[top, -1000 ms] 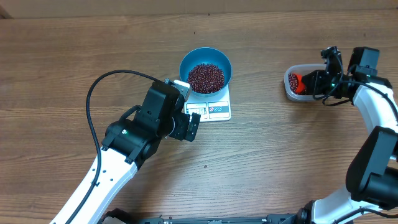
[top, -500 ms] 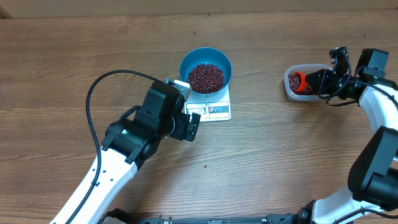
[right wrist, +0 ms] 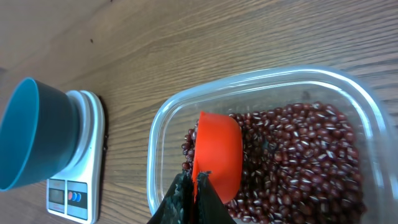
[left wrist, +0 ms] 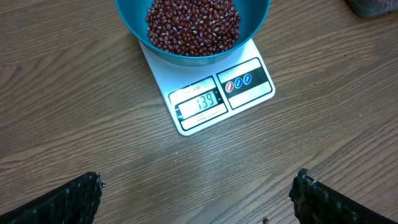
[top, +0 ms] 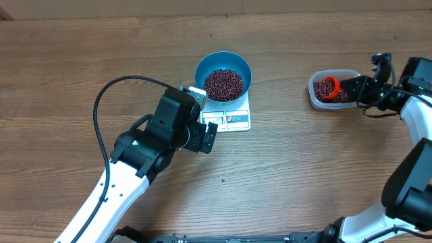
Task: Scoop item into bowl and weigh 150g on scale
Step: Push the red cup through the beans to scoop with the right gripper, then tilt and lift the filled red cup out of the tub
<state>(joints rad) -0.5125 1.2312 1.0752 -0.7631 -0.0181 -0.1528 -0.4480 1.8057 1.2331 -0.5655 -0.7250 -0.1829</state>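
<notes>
wood-grain table (top: pixel 67 54) holds one deep blue bowl (right wrist: pixel 34 130), one clear tub (right wrist: pixel 267 74), one white scale (left wrist: pixel 249 81), one orange scoop (right wrist: pixel 217 155). glossy red-brown beans (top: pixel 223 84) heap in the bowl atop the scale; more fill the tub. left gripper (left wrist: pixel 196 202) gapes beside the scale; right gripper (right wrist: pixel 193 196) pinches the scoop, which rests in the tub.

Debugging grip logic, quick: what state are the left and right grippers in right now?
Left gripper: open, holding nothing.
Right gripper: closed on the orange scoop by its handle.
</notes>
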